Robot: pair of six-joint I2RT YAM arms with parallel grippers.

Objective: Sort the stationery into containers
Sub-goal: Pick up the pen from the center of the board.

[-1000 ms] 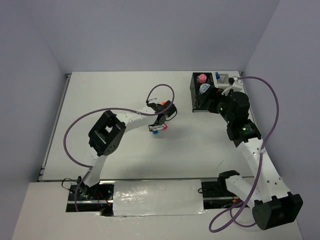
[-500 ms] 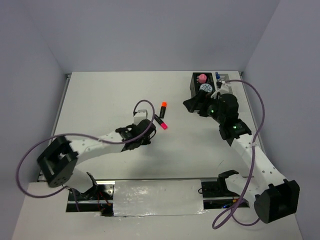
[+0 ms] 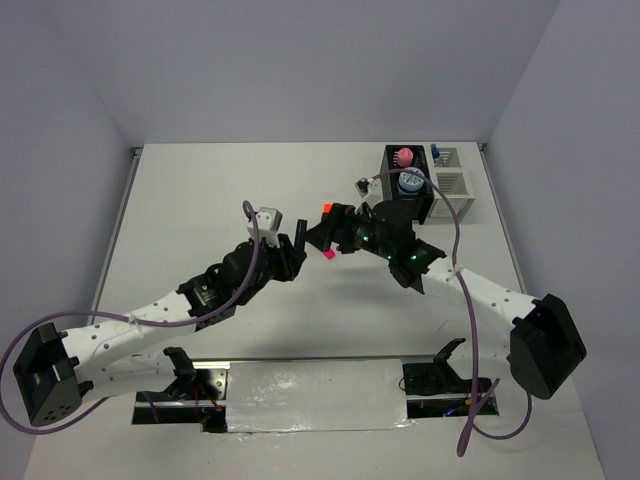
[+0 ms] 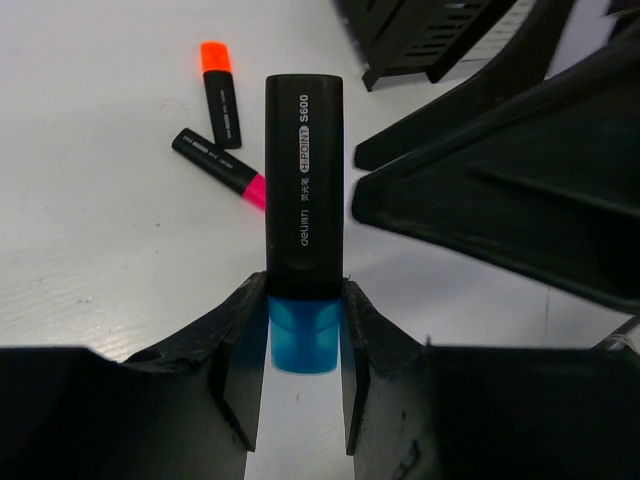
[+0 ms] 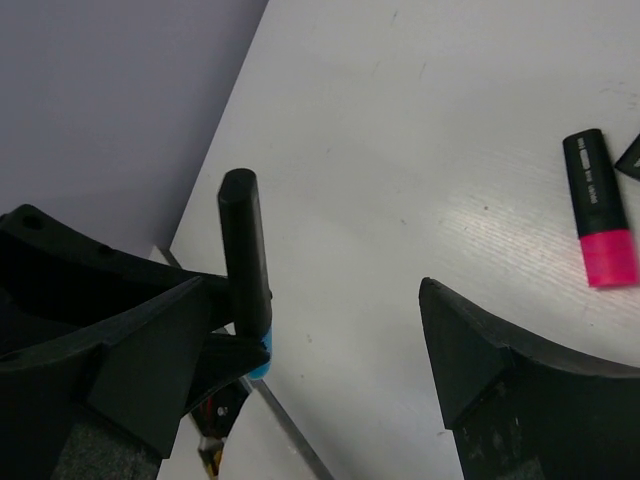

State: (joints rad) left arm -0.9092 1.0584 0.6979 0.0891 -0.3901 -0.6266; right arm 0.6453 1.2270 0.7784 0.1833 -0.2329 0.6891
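Observation:
My left gripper (image 4: pixel 303 292) is shut on the blue end of a black marker (image 4: pixel 303 190) and holds it upright above the table. In the top view it (image 3: pixel 293 245) is just left of my right gripper (image 3: pixel 326 233), which is open and empty and faces it. In the right wrist view the open right gripper (image 5: pixel 320 350) has the held marker (image 5: pixel 245 250) by its left finger. An orange-ended marker (image 4: pixel 218 95) and a pink-ended marker (image 4: pixel 220 168) lie on the table just beyond. The black box (image 3: pixel 392 205) holds a blue tape roll (image 3: pixel 411 180) and a pink-capped tube (image 3: pixel 404 157).
The white compartment box (image 3: pixel 452 186) adjoins the black one at the back right, with a blue-capped pen (image 3: pixel 436 153) in it. The right arm's cable arcs over the boxes. Table edges run along the left and back.
My left gripper lifted the blue-ended marker off the table, drew back, then came forward a little. My right gripper swung left from the boxes to the middle and now faces it.

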